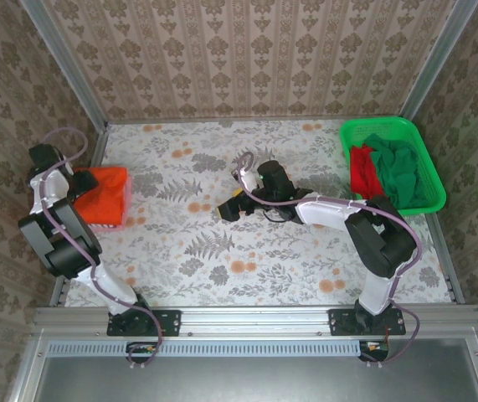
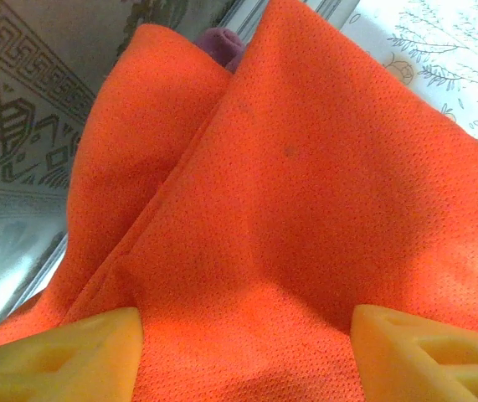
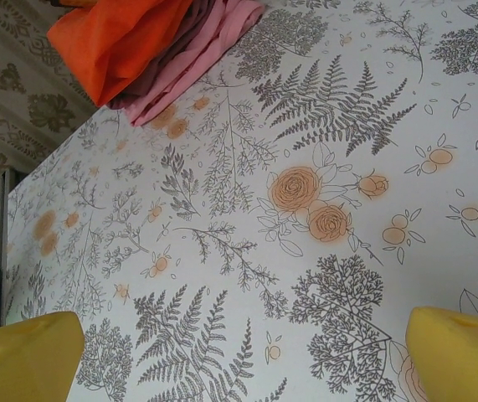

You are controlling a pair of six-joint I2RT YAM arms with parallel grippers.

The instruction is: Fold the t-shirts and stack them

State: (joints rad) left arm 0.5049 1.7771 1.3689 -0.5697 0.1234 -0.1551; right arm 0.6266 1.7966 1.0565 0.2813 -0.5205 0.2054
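A: Where do the t-shirts lie?

B: From the top, the orange t-shirt (image 1: 105,194) sits folded at the left edge of the surface (image 1: 222,268). The red t-shirt (image 1: 361,172) and the dark green t-shirt (image 1: 402,172) are bunched in the green basket (image 1: 385,127) at the far right.

A: And the pink one?

B: The right wrist view gives that. The pink-maroon t-shirt (image 3: 197,59) lies under the orange one, its folded edges poking out beside it.

A: The pincers?

B: The left pincer (image 2: 247,322) is close over the orange cloth, its 2 yellow fingers spread wide, gripping nothing. Whether they touch the cloth, I cannot tell. The right pincer (image 3: 243,335) hovers over bare surface mid-table, also spread, well apart from both piles.
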